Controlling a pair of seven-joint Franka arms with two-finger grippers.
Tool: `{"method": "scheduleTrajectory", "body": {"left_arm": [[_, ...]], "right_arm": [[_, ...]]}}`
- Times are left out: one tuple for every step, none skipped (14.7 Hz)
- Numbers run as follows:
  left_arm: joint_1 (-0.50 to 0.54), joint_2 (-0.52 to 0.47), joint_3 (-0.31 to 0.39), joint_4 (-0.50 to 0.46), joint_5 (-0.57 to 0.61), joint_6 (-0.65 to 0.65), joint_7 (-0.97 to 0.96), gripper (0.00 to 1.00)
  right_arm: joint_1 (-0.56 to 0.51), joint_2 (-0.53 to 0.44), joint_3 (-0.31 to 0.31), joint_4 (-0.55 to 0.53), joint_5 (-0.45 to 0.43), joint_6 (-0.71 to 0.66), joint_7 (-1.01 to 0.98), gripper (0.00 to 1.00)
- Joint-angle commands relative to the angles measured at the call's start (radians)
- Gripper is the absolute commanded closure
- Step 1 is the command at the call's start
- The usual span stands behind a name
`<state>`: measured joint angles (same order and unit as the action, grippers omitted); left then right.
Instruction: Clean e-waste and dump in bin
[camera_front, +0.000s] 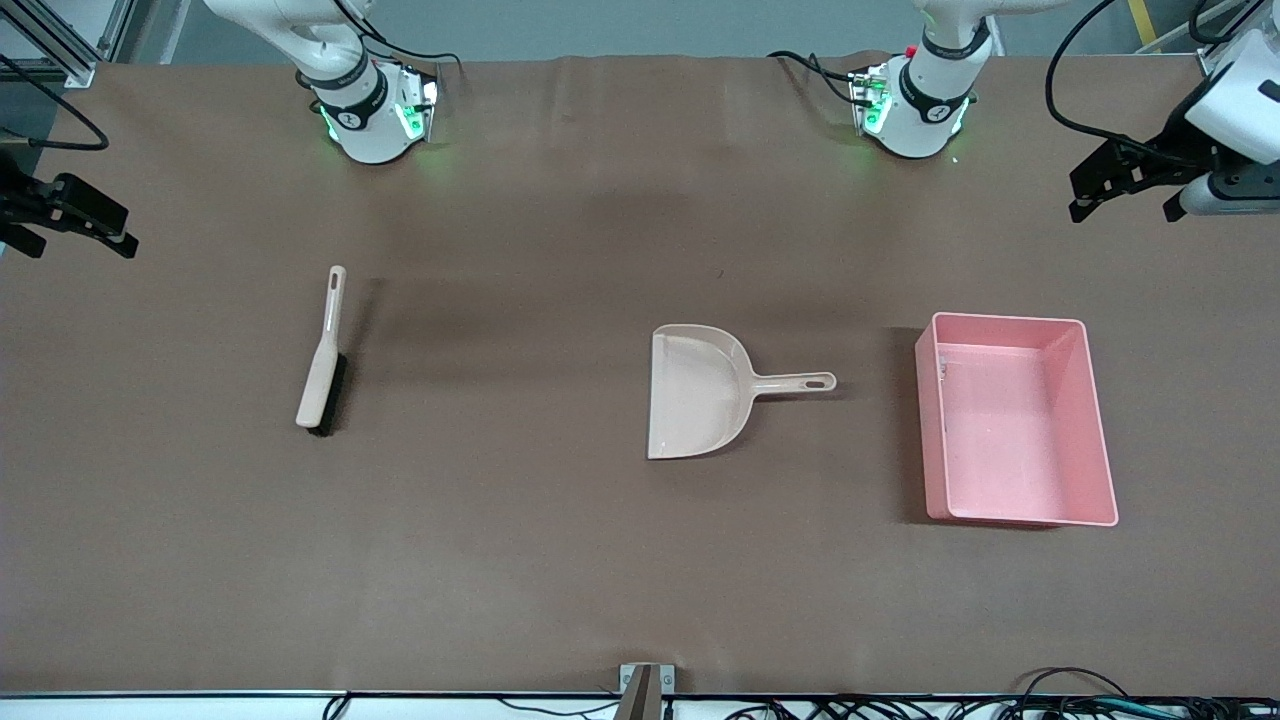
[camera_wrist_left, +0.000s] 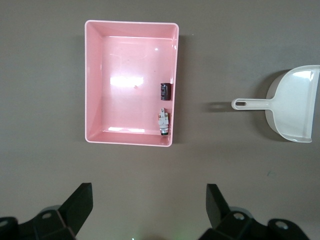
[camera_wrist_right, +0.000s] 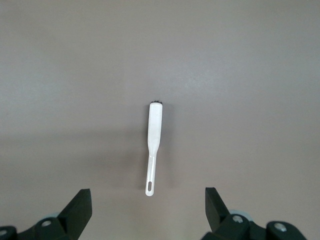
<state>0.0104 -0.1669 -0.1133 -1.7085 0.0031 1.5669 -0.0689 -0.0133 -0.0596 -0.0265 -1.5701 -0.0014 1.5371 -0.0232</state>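
Note:
The pink bin stands on the table toward the left arm's end; it also shows in the left wrist view. Both e-waste parts lie inside it against one long wall: the dark maroon block and the white part with a dark tip. In the front view only a faint speck of them shows. My left gripper is open and empty, raised over the table's edge at the left arm's end. My right gripper is open and empty, raised over the right arm's end.
A beige dustpan lies mid-table, its handle pointing toward the bin. A beige brush with dark bristles lies toward the right arm's end. Brown cloth covers the table.

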Motion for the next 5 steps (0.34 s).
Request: {"method": "scheduleTrajectory", "body": {"left_arm": [[-0.004,-0.017,-0.003,-0.011,-0.014,-0.008,0.012,0.00],[-0.004,-0.019,-0.005,-0.010,-0.014,-0.008,0.011,0.00],[-0.004,-0.017,-0.005,-0.011,-0.014,-0.008,0.014,0.00],[-0.004,-0.017,-0.005,-0.011,-0.014,-0.008,0.012,0.00],[-0.006,-0.017,-0.005,-0.011,-0.014,-0.008,0.012,0.00]], "right_arm": [[0.004,-0.023,-0.007,-0.019,-0.006,0.000,0.009,0.00],[0.004,-0.022,-0.007,-0.019,-0.006,-0.002,0.011,0.00],[0.004,-0.023,-0.007,-0.019,-0.006,0.000,0.011,0.00],[0.004,-0.023,-0.007,-0.019,-0.006,0.000,0.009,0.00],[0.004,-0.023,-0.007,-0.019,-0.006,0.000,0.009,0.00]]}}
